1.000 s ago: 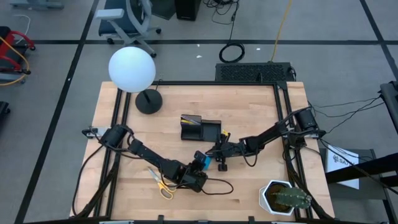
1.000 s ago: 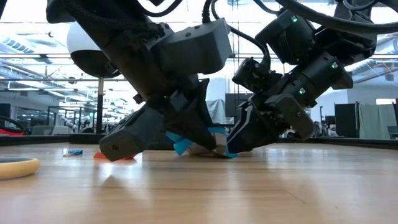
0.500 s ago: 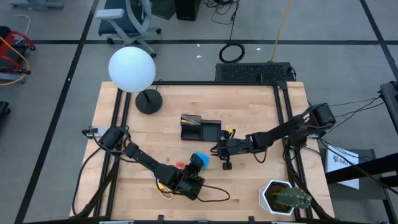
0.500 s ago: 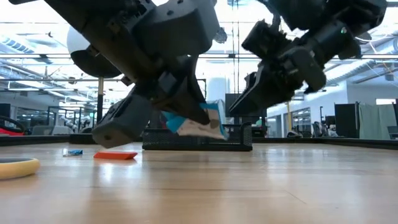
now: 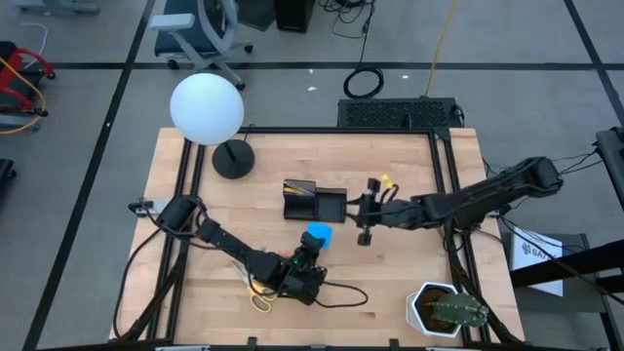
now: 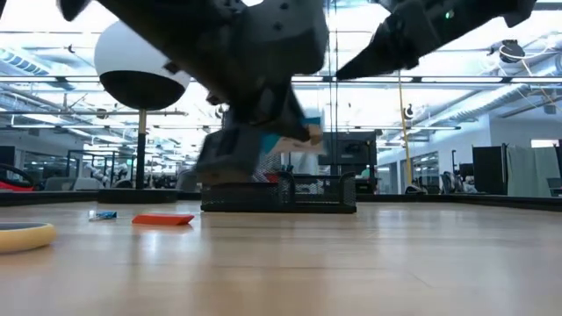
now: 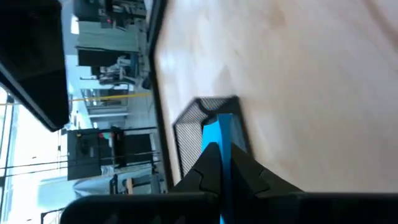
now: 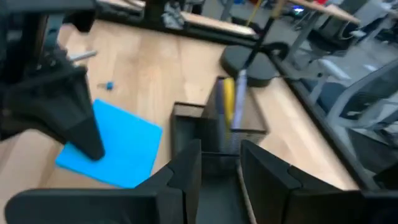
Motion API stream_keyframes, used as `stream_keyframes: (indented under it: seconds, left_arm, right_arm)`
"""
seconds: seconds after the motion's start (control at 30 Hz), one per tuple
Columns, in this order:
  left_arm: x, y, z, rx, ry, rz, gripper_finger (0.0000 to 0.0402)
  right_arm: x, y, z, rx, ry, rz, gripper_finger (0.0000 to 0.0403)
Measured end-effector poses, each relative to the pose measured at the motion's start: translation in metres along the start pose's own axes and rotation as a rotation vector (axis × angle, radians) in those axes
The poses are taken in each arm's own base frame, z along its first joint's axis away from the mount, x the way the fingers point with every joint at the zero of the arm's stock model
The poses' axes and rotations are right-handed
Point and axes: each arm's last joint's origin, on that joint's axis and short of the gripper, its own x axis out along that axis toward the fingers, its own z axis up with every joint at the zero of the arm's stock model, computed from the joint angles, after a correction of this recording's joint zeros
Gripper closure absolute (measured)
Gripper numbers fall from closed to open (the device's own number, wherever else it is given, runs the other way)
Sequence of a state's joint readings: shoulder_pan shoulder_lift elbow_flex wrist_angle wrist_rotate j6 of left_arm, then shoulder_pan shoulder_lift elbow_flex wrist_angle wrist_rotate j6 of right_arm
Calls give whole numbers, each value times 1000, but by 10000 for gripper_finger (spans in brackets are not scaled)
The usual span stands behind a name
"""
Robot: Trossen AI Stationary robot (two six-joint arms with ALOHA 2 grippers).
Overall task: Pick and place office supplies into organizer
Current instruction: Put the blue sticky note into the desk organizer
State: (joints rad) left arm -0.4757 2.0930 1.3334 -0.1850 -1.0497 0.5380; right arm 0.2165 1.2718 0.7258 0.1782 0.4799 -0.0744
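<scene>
- Left gripper (image 5: 310,246) clamped tight on blue pad (image 5: 318,235), lifted off table, near organizer (image 5: 314,203).
- Right gripper (image 5: 367,211) beside organizer, fingers apart, holding nothing.

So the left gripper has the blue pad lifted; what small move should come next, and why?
Probably carry it a little farther toward the organizer. The left gripper is shut on the blue pad, which hangs above the table, short of the organizer's near edge. The right gripper waits open beside it.
</scene>
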Motion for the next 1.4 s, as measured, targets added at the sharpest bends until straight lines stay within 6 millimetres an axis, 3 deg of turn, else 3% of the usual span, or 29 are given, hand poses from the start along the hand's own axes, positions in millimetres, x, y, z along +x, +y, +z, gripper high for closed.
stream_keyframes:
  seconds: [0.23, 0.43, 0.83, 1.4]
  left_arm:
    - [14, 22, 11, -33, -63, 95, 395]
    - [30, 33, 5, -2, 0, 145, 395]
    - [69, 54, -15, -58, 58, 124, 395]
    - [87, 63, -26, -95, 76, 104, 395]
  right_arm:
    - [-21, -15, 14, -15, -75, -109, 298]
    - [-31, -22, 20, -42, -108, -145, 298]
    - [-33, -26, 22, -63, -105, -199, 298]
    - [-33, -26, 22, -62, -106, -199, 298]
